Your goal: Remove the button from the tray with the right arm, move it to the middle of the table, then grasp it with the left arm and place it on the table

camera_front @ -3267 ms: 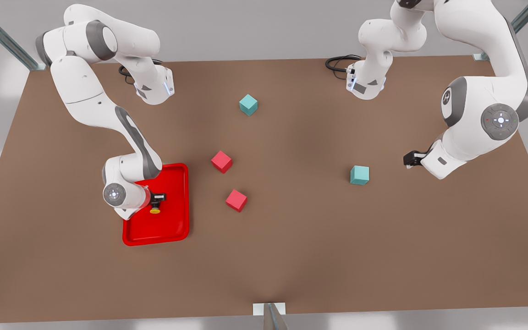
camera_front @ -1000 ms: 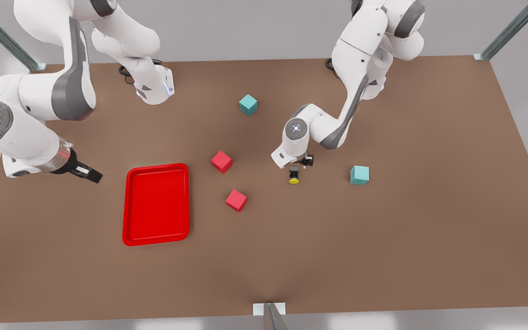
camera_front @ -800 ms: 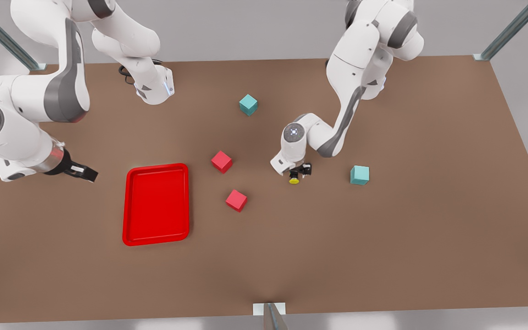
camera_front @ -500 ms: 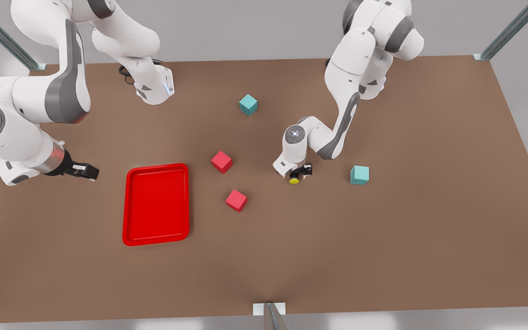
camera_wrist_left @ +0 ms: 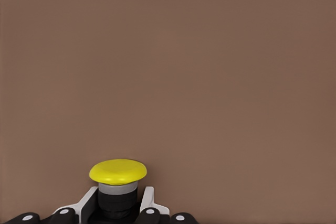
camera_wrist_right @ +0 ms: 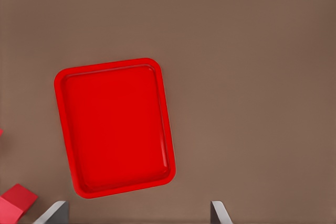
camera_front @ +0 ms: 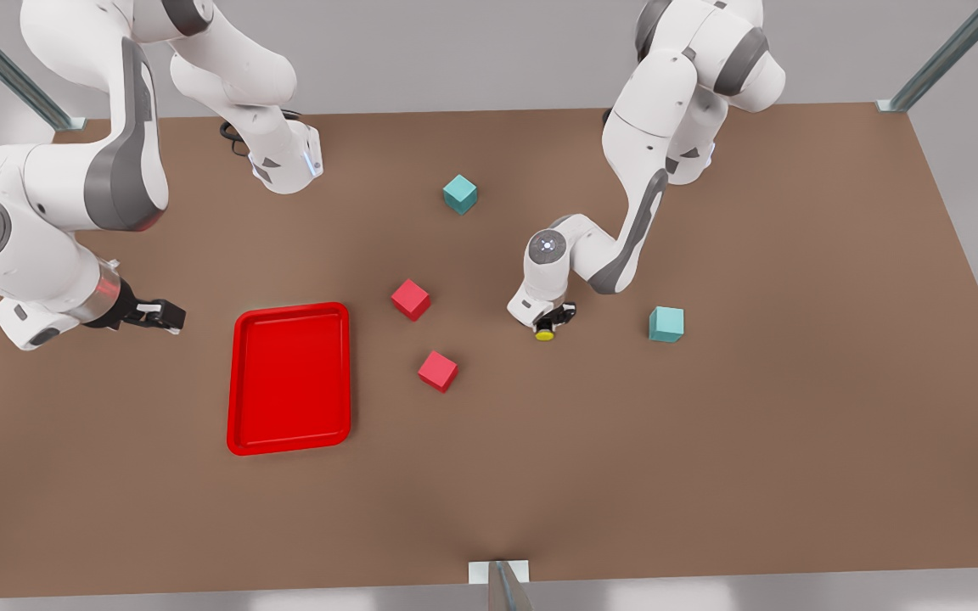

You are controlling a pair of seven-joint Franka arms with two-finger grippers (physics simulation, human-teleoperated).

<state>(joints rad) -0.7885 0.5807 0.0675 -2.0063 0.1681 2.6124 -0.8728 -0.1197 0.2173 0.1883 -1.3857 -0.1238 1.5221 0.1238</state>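
The button (camera_front: 545,333), a dark boxy body under a round yellow cap, lies on the brown table (camera_front: 710,441) near its middle. My left gripper (camera_front: 550,320) is low over it, on the arm at the front view's right. In the left wrist view its fingers (camera_wrist_left: 145,206) press both sides of the button (camera_wrist_left: 117,172), so my left gripper (camera_wrist_left: 118,205) is shut on it. The red tray (camera_front: 289,378) holds nothing. My right gripper (camera_front: 168,316) hangs open to the tray's left, apart from it. The right wrist view looks down on the tray (camera_wrist_right: 115,124) past my right gripper (camera_wrist_right: 137,216).
Two red cubes (camera_front: 410,299) (camera_front: 437,371) lie between the tray and the button. One teal cube (camera_front: 666,324) sits just right of the button, another (camera_front: 459,193) farther back. A red cube (camera_wrist_right: 16,200) also edges the right wrist view.
The button went from the tray, held by the right gripper, to the table's middle. Within the last second the left gripper stayed low around it; the right gripper barely moved.
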